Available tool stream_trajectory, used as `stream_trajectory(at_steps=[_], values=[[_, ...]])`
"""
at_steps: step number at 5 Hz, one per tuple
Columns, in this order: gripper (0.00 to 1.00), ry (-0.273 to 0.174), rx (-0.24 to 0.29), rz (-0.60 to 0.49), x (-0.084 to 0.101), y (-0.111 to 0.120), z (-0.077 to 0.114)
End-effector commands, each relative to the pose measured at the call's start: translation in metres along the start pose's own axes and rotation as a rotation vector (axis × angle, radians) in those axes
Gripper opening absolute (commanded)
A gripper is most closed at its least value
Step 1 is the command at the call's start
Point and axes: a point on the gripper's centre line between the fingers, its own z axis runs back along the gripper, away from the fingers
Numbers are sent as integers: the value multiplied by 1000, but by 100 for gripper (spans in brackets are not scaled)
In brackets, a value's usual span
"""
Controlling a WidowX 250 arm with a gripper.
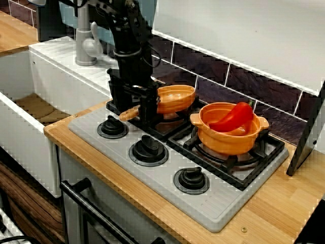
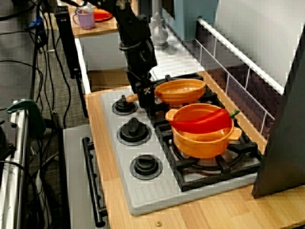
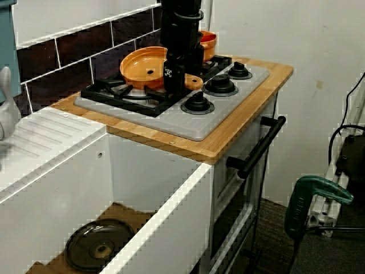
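Note:
My black gripper (image 1: 144, 108) is down over the stove's back left burner, open around the handle of an orange frying pan (image 1: 175, 97). The handle's tip (image 1: 129, 114) sticks out past the fingers toward the knobs. In the view from the sink side the pan (image 3: 147, 67) looks tilted, its inside facing the camera, with the gripper (image 3: 174, 79) on the handle in front of it. Right of the pan, an orange two-handled pot (image 1: 229, 141) stands on the neighbouring burner with a red pepper (image 1: 233, 117) lying in it. The view from the stove's far end shows gripper (image 2: 145, 94), pan (image 2: 181, 90) and pot (image 2: 202, 140) close together.
Three black knobs (image 1: 148, 149) line the grey stove top's front. A white sink to the left holds a dark round lid (image 3: 100, 248); a grey faucet (image 1: 86, 43) stands behind it. A tiled wall backs the stove. An oven door handle (image 3: 259, 145) juts out below. A purple mug (image 2: 86, 19) sits far off.

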Motion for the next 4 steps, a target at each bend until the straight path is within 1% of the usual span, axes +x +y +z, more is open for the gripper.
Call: stream_trajectory(at_steps=[1,2,4], values=[[33,-45,-7,-4,13,0,14],[0,-44,-11,2,14,3,17],[0,-55,-13,11,14,9,31]])
